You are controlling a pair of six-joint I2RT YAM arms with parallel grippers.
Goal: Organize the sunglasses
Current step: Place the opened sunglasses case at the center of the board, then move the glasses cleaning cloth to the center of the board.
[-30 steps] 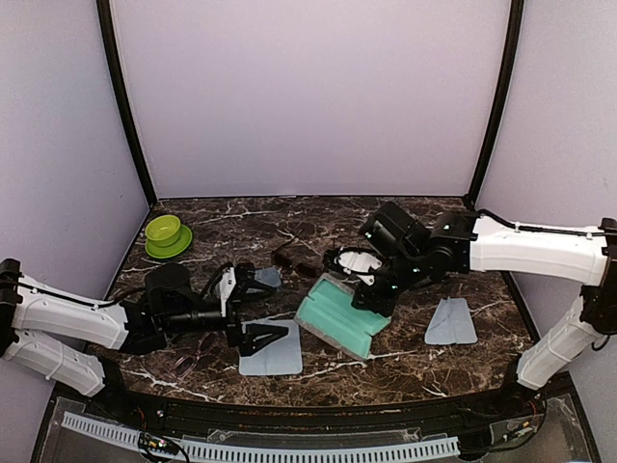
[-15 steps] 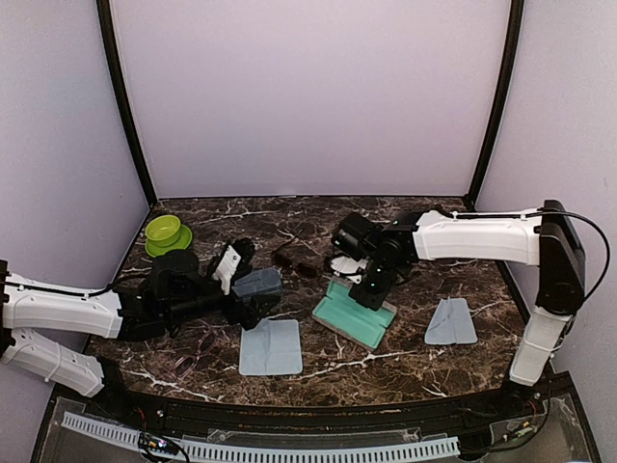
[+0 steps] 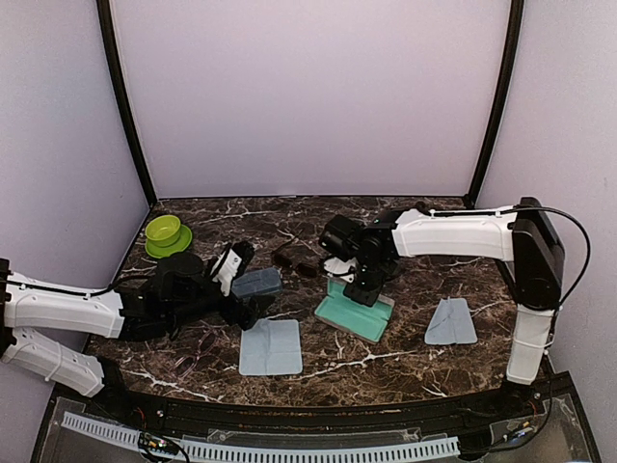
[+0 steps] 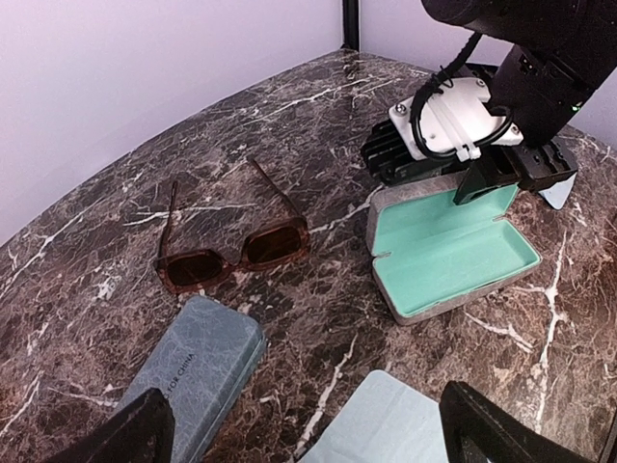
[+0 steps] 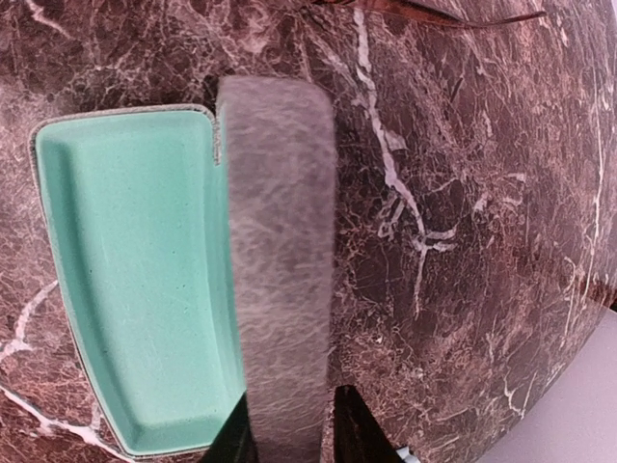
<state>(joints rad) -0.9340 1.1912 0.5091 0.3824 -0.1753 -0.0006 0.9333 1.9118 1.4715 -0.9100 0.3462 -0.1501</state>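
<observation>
While left gripper (image 4: 307, 429) hangs spread wide, empty, right gripper (image 5: 294, 434) straddles grey lid (image 5: 280, 241) of mint-lined open case (image 4: 448, 246); clamped or loose, cannot tell. At case's ten o'clock lie reddish-brown thick-framed sunglasses (image 4: 231, 246), apart; best pinch bridge, keep lid back.

blue-grey case (image 4: 188, 371), small dark lettering, seems to read "FOR CHINA"
</observation>
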